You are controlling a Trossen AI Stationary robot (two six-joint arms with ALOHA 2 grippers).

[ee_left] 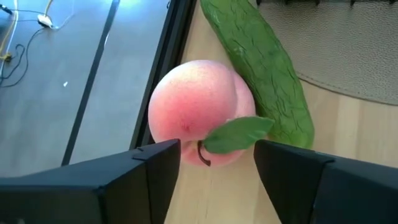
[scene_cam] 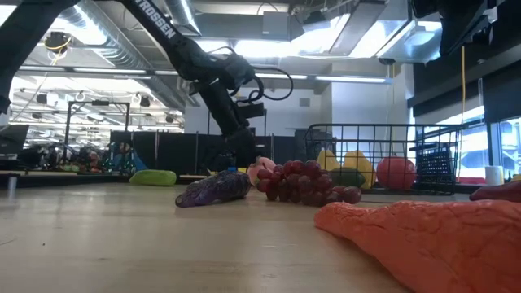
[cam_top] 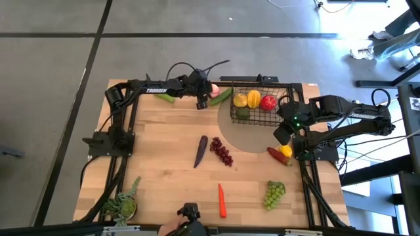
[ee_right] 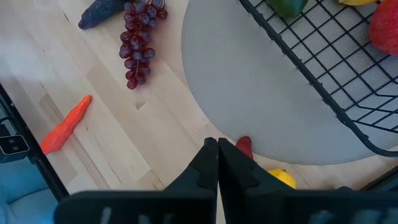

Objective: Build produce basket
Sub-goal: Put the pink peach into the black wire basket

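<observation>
Matt fuzzy peach (ee_left: 198,112), wooden table (cam_top: 164,157)

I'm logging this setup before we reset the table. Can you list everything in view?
basket: 1, black wire, far right of table
lemon, starfruit, red pepper, avocado: 1 each, in basket
mat: 1, grey, partly under basket
peach: 1, pink, far edge
cucumbers: 2, green, far edge
eggplant: 1, purple, centre
dark grapes: 1 bunch, centre
green grapes: 1 bunch, near right
carrot: 1, orange, near edge
chilli: 1, red, right
plant: 1, green, near left corner
left gripper: part open, just short of peach
right gripper: shut, empty
</observation>
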